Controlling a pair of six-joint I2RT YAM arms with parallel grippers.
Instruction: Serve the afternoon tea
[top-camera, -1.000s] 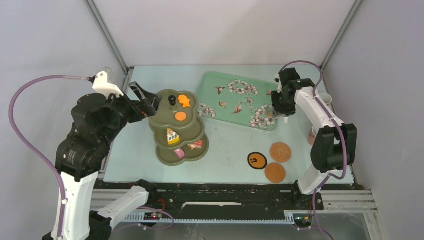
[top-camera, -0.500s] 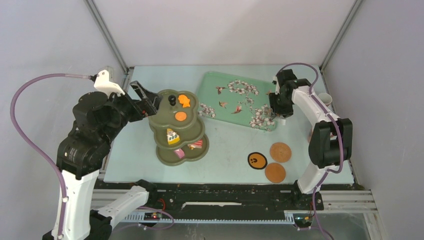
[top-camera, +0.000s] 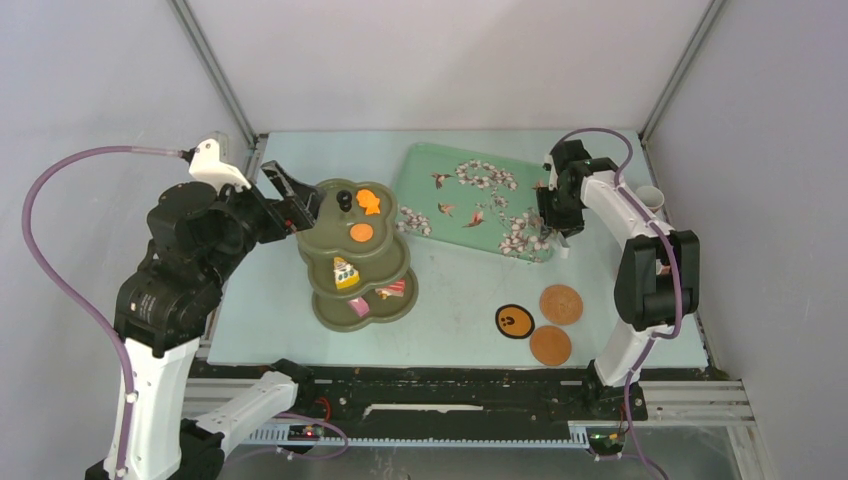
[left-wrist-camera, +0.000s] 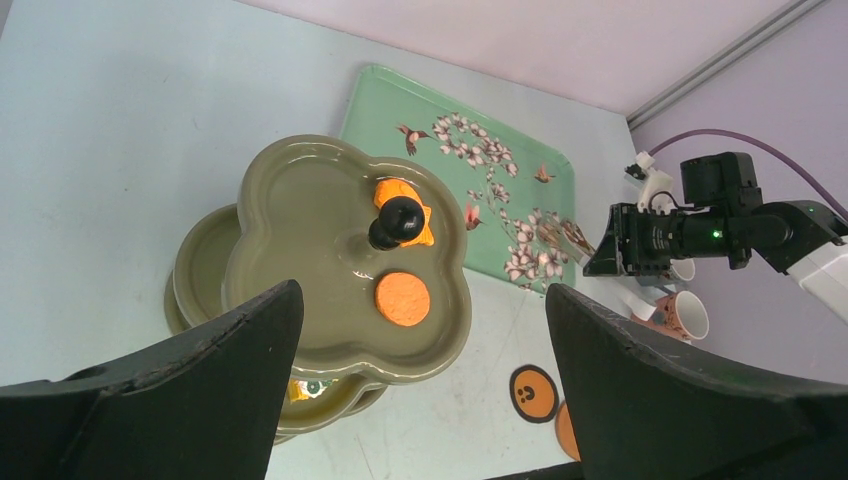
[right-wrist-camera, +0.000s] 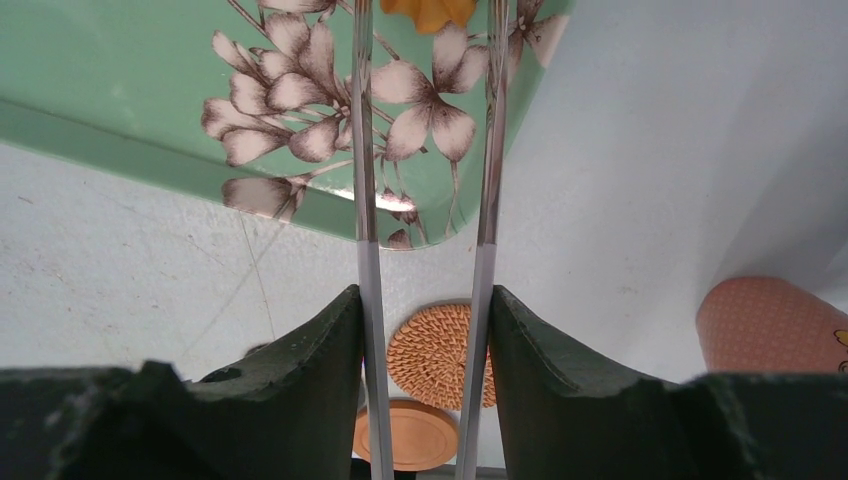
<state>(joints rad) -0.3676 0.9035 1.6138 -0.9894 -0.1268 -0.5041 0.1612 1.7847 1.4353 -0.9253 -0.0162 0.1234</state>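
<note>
The olive-green three-tier stand (top-camera: 325, 207) carries an orange fish-shaped pastry (top-camera: 369, 201) and an orange round one (top-camera: 361, 233) on top. A yellow cake (top-camera: 345, 272) and pink-red pieces (top-camera: 392, 290) lie on the lower tiers. My left gripper (top-camera: 292, 200) hangs open just left of the top tier (left-wrist-camera: 300, 220), holding nothing. My right gripper (top-camera: 556, 225) is shut on the metal tongs (right-wrist-camera: 362, 150) over the tray's right end. A yellow-orange pastry (right-wrist-camera: 430, 10) shows between the tong arms. Three round coasters (top-camera: 514, 321) (top-camera: 561, 304) (top-camera: 550, 345) lie front right.
The mint-green floral tray (top-camera: 425, 170) lies at the back centre, its near corner below the tongs (right-wrist-camera: 100, 60). Patterned cups (left-wrist-camera: 688, 313) stand by the right wall, and a pink one (right-wrist-camera: 765, 325) sits close to the right gripper. Grey walls close in on three sides.
The right arm's elbow has swung left toward the table. Its gripper with the tongs shifted slightly along the tray's right end. The left arm has barely moved.
</note>
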